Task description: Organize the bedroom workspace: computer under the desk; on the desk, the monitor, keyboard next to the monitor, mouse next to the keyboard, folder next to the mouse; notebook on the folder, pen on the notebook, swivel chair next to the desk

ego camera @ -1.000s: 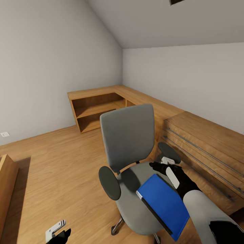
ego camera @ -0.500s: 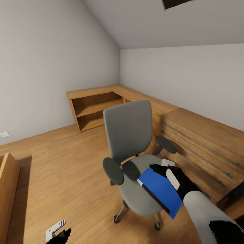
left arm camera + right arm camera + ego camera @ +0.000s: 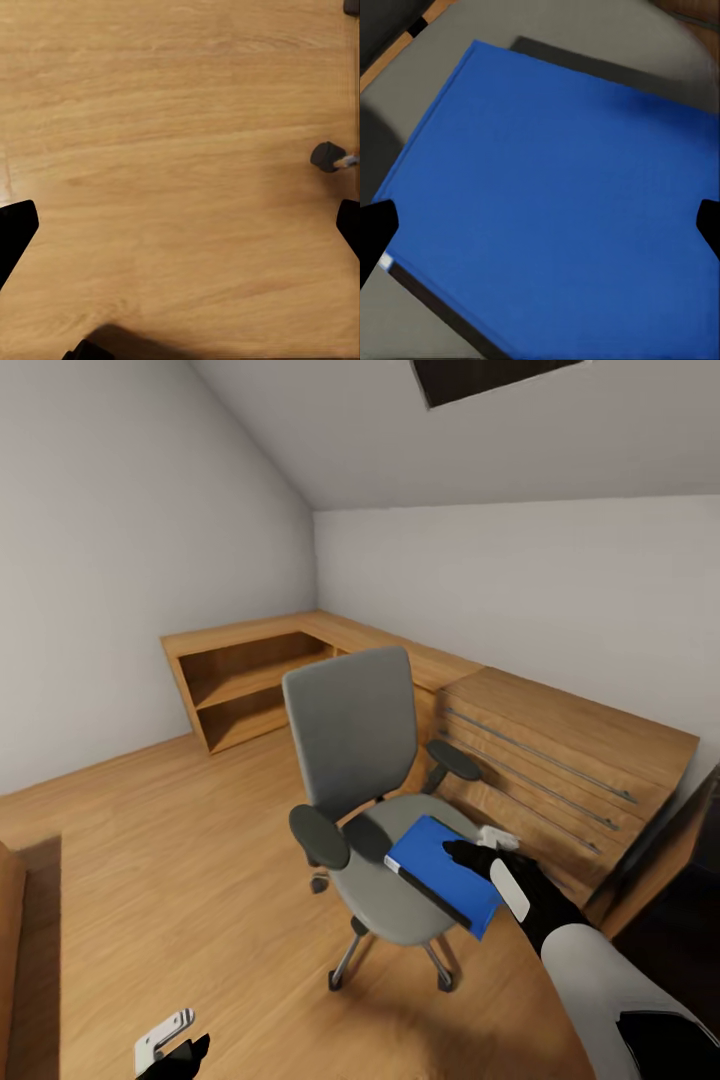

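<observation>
**Head view: folder not yet lifted from the chair**

Head view: the blue folder [image 3: 440, 868] lies flat on the seat of the swivel chair [image 3: 372, 800], over the seat's front right part, one corner jutting past the seat edge. So the folder step looks not yet done, and nothing of the computer, screen, keyboard, mouse, notebook or pen can be seen here to judge those steps. A black surface at the far right edge may be the counter, but too little of it shows to be sure. The chair stands on the wooden floor [image 3: 180, 860] just beside a light-wood drawer chest [image 3: 560, 760], so moving it also seems left to do. The right pincer [image 3: 462, 852] reaches over the folder's near right edge; whether it touches cannot be told. The left pincer [image 3: 185, 1050] hangs low over the floor, well apart from the chair.

Left wrist view: bare floor boards, a black chair castor [image 3: 327, 156] at one side, and the two dark fingertips [image 3: 15, 232] set wide apart with nothing between them.

Right wrist view: the folder's blue cover spans the gap between the two fingertips [image 3: 373, 236], which stand wide apart at either side, gripping nothing. The grey seat shows around the folder's edges.
</observation>
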Controlling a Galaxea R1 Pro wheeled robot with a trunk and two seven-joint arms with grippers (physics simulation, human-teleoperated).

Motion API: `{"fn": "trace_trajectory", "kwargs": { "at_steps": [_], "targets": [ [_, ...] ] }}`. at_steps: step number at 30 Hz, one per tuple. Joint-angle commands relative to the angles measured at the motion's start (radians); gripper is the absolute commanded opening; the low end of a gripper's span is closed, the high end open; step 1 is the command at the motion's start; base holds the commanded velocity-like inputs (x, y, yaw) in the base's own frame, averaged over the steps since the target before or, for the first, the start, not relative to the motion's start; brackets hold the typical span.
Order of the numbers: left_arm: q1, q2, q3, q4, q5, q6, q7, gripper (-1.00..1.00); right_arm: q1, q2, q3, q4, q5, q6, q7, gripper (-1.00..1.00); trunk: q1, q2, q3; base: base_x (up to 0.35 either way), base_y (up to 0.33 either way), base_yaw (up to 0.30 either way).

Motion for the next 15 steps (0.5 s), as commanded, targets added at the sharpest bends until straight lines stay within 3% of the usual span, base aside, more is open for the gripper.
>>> {"fn": "trace_trajectory", "kwargs": {
  "at_steps": [1, 15],
  "targets": [
    [0.0, -0.001, 0.002, -0.002, 0.009, 0.007, -0.002, 1.0, 0.0, 0.0, 0.001, -0.001, -0.006, 0.002, -0.002, 1.0, 0.0, 0.0, 0.0, -0.055, 0.012, -0.24],
    [0.0, -0.002, 0.002, -0.002, 0.01, 0.006, -0.002, 1.0, 0.013, 0.001, 0.001, 0.001, -0.006, -0.007, -0.002, 1.0, 0.0, 0.0, 0.011, -0.01, 0.002, -0.24]
  ]
}}
